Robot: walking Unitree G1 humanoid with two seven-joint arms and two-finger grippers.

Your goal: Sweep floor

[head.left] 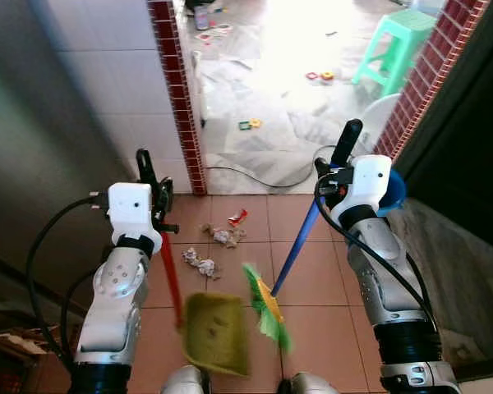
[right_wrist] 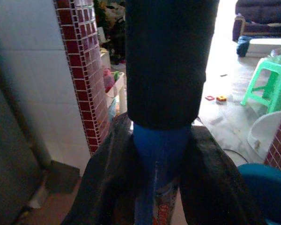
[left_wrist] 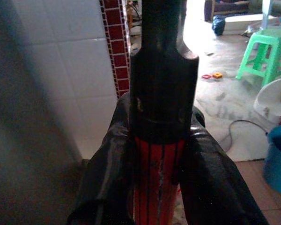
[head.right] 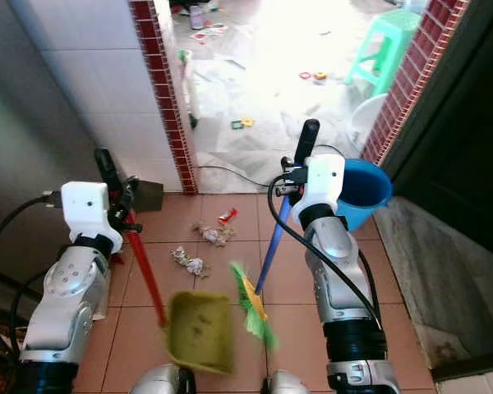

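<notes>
Left gripper (head.left: pixel 154 195) clamps red dustpan handle (head.left: pixel 171 275); right gripper (head.left: pixel 335 176) clamps blue broom handle (head.left: pixel 294 250). Dustpan (head.left: pixel 216 332), green bristles (head.left: pixel 264 310) near feet; paper scraps (head.left: pixel 201 263) ahead. Sweeping step: next, probably reach broom past scraps, drag toward pan.

Silver arms, white wrists, black cables

Strong daylight is admitted through the doorway (head.left: pixel 287 82) at twelve o'clock — the pale floor (head.left: pixel 304 33) beyond is overexposed to glare. The wall (head.left: pixel 33 123) at nine o'clock is left in shadow. Motion blur is noted on the dustpan (head.left: pixel 216 332) and broom head (head.left: pixel 264 308). Wrist views are dim, foreground unfocused.
</notes>
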